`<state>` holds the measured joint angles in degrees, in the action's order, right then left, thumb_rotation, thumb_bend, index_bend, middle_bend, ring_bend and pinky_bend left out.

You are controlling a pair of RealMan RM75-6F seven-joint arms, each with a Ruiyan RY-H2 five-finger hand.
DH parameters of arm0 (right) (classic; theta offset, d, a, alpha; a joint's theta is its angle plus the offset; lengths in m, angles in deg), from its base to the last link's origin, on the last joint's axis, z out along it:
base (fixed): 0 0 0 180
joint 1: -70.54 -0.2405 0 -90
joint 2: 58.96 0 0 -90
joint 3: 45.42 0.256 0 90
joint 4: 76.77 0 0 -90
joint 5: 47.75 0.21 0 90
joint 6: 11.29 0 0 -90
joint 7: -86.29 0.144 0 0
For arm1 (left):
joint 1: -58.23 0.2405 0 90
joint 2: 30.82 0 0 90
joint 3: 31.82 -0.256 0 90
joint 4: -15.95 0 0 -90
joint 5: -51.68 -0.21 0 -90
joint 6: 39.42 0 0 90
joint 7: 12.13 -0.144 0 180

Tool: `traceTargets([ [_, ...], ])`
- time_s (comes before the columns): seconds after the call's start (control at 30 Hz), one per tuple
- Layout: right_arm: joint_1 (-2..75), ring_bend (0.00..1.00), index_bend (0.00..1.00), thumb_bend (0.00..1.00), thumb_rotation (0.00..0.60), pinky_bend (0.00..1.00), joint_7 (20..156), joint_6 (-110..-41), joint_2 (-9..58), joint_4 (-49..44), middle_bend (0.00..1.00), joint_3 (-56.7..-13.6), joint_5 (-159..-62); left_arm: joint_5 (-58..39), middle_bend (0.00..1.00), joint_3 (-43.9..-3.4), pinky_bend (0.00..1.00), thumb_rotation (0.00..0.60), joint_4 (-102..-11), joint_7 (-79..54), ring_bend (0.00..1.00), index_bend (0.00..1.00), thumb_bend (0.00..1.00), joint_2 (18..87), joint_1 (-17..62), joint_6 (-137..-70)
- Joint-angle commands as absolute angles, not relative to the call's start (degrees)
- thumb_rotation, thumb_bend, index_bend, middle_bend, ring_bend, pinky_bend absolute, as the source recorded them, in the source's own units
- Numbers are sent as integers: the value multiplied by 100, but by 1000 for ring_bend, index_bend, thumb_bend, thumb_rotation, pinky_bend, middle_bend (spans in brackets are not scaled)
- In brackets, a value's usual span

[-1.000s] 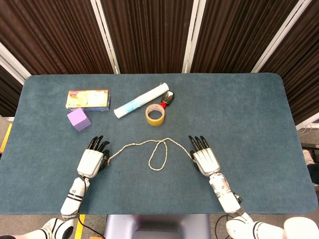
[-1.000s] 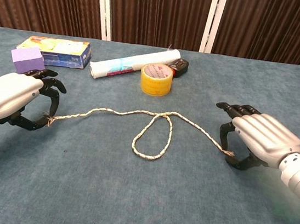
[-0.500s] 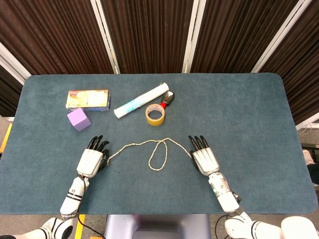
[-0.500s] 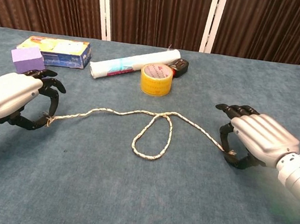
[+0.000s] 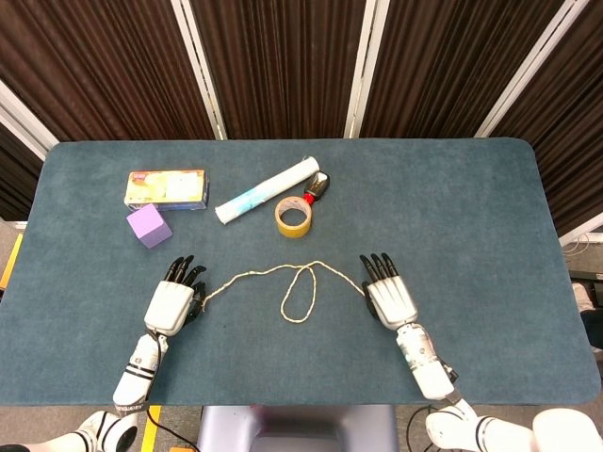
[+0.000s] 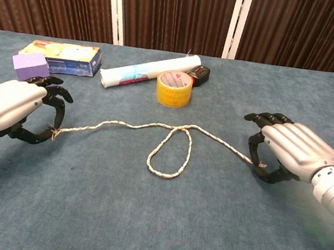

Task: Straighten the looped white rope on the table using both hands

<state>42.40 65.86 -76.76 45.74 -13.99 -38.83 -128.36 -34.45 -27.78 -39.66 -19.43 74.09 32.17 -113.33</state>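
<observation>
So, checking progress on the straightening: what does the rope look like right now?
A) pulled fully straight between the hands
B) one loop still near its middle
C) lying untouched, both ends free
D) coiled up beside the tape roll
B: the white rope still has a loop hanging near its middle, with the left hand and right hand each pinching an end.

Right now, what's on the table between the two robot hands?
The white rope, its loop in the middle, runs from the left hand to the right hand; chest view shows it.
</observation>
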Motion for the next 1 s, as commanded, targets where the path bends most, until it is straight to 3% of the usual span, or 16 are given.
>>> traceTargets([
  [0.03, 4243, 0, 774, 542, 600, 0, 6617, -7733, 4527, -1334, 171, -3875, -12867, -3446, 225, -2776, 118, 600, -3966, -1949, 65, 753, 584, 7407, 3217, -11343],
  [1.0, 4495, 0, 781, 546, 600, 0, 6670, -7976, 3548, -1099, 178, -3621, -12443, -3148, 229, -2579, 118, 600, -3654, -1657, 78, 755, 590, 6665, 3539, -11642],
])
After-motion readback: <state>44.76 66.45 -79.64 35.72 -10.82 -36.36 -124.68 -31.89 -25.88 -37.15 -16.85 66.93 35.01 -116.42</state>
